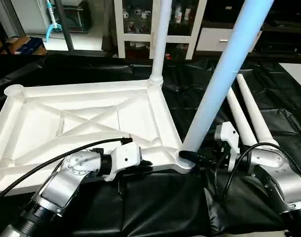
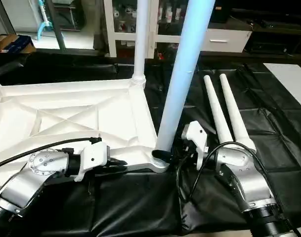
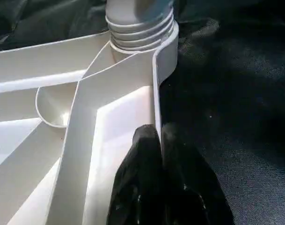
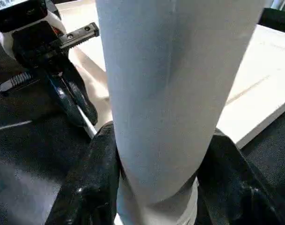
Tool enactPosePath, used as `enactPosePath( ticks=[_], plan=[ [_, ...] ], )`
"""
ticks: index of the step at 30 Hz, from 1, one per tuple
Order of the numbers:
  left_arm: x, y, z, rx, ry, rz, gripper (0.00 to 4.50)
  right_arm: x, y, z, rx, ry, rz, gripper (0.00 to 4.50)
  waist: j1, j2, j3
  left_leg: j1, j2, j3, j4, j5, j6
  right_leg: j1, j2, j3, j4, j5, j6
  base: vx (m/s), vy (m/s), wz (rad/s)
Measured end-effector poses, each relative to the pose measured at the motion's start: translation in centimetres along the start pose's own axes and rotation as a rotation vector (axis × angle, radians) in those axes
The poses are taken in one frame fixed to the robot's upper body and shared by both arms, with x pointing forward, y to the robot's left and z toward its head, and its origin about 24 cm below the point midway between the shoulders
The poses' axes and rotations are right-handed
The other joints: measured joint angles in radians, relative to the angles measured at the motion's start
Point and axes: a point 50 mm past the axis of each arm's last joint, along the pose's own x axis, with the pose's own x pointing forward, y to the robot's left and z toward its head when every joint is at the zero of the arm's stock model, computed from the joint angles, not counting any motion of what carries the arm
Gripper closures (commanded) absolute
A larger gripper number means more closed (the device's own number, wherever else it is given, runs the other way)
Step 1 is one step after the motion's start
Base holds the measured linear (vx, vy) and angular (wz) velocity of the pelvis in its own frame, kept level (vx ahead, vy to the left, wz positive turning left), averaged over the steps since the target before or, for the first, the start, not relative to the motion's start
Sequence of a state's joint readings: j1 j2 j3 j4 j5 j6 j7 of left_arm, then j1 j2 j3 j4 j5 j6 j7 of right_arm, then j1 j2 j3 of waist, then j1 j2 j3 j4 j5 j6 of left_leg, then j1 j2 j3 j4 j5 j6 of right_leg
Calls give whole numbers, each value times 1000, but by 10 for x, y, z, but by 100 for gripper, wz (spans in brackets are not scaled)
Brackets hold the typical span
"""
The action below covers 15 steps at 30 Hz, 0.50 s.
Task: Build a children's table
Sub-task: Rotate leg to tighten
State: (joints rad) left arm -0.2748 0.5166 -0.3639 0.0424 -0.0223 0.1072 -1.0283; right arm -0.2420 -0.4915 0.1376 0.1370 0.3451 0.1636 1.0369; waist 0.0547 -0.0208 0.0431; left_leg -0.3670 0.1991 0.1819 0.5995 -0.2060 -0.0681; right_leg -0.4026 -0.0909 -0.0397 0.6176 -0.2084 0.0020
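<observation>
With the inverted top [image 1: 91, 118] on the black-covered counter [image 1: 155, 207], the left end effector [image 3: 158, 140] is clamped on its near rim beside the corner socket [image 1: 184, 160], where the right end effector [image 4: 156, 178] grasps a standing leg [image 1: 224, 74]; two loose legs [image 1: 249, 116] lie beyond.
</observation>
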Motion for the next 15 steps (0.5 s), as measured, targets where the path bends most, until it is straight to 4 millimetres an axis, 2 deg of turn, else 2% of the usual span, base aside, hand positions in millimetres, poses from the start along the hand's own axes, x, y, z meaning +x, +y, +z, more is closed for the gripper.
enactPosePath(
  ticks=[2,5,9,13,15],
  plan=[
    [-1,2,-1,7,16,26,450,7,-1,-1,18,-20,-47,262,-3,0,0,1,0,0,1,0,0,0,0,0,2,0,0,0,0,0],
    [2,12,0,16,63,107,450,24,-8,0,52,-37,-176,262,-19,-1,0,2,1,0,3,1,-6,0,0,1,8,1,-1,0,0,0],
    [15,30,2,-43,111,234,450,54,-23,5,113,-37,-407,262,-29,-2,1,5,1,-2,3,5,-11,0,1,1,10,7,-1,0,0,0],
    [28,42,5,-113,125,321,450,74,-35,11,128,-18,-563,262,-28,-3,1,5,1,-3,2,5,-12,-1,1,1,10,10,0,0,0,0],
    [41,51,10,-197,120,393,450,89,-45,17,149,-6,-696,263,-27,-2,1,3,0,-3,2,6,-13,-2,1,1,9,11,-1,0,0,0]
  ],
)
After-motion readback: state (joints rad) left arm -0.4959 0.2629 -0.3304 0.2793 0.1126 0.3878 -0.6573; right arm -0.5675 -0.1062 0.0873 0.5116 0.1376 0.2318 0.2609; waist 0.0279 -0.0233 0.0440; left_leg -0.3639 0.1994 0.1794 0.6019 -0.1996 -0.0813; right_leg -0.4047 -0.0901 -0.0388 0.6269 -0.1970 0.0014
